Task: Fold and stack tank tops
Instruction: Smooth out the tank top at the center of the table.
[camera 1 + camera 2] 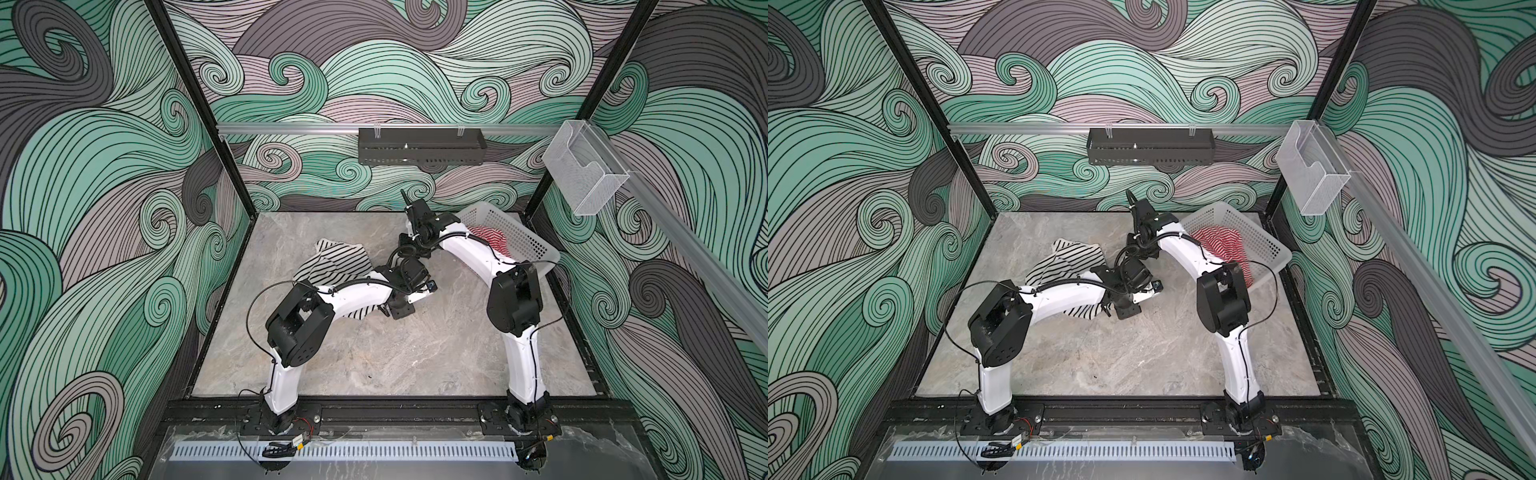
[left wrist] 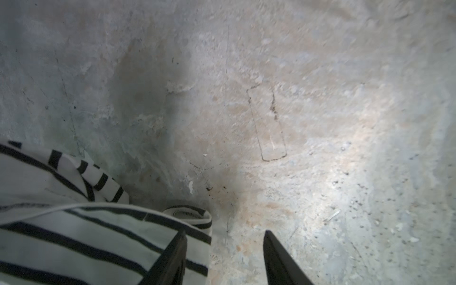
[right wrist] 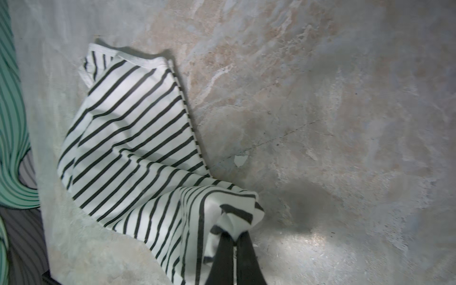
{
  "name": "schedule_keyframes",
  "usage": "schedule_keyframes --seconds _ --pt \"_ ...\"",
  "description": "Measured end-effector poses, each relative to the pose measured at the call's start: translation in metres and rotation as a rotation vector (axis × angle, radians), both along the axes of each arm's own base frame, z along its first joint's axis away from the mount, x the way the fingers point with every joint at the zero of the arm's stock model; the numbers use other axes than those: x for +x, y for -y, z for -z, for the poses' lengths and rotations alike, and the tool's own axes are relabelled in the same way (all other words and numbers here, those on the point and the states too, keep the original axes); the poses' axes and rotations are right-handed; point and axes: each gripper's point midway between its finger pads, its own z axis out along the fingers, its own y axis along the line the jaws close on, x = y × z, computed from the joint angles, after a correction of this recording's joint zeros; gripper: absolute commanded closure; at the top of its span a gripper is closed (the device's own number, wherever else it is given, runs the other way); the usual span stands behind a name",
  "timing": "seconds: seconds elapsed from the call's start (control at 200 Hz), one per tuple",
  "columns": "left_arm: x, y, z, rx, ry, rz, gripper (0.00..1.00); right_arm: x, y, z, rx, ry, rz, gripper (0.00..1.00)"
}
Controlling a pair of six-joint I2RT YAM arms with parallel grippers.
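The black-and-white tank top [image 1: 336, 259] [image 1: 1067, 257] lies crumpled on the marble table left of centre, partly under my left forearm. In the right wrist view my right gripper [image 3: 234, 234] is shut on a bunched corner of this top [image 3: 133, 138], lifting it slightly. My left gripper [image 2: 225, 233] is open low over the table. One finger [image 2: 172, 256] lies over the top's striped edge [image 2: 74, 234], the other over bare table. The red-and-white tank top [image 1: 488, 241] [image 1: 1221, 245] sits bunched in the white basket.
The white perforated basket [image 1: 519, 232] [image 1: 1258, 232] stands tilted at the back right corner, behind my right arm. A black tray [image 1: 419, 145] and a clear holder [image 1: 582, 174] hang on the wall rails. Patterned walls close in the marble table [image 1: 395, 353].
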Motion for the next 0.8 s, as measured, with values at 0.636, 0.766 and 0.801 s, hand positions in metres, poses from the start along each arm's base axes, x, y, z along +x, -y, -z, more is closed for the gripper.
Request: schedule_keyframes --seconds 0.636,0.766,0.801 --pt "0.031 -0.012 0.022 0.152 0.129 -0.068 0.46 0.005 -0.06 -0.108 0.225 0.178 -0.095 1.0" --pt "0.036 -0.016 0.02 0.17 0.157 -0.089 0.46 0.006 -0.061 -0.1 0.216 0.16 -0.094 1.0" --pt "0.037 -0.016 0.02 0.171 0.159 -0.094 0.47 0.006 -0.061 -0.097 0.211 0.152 -0.093 1.0"
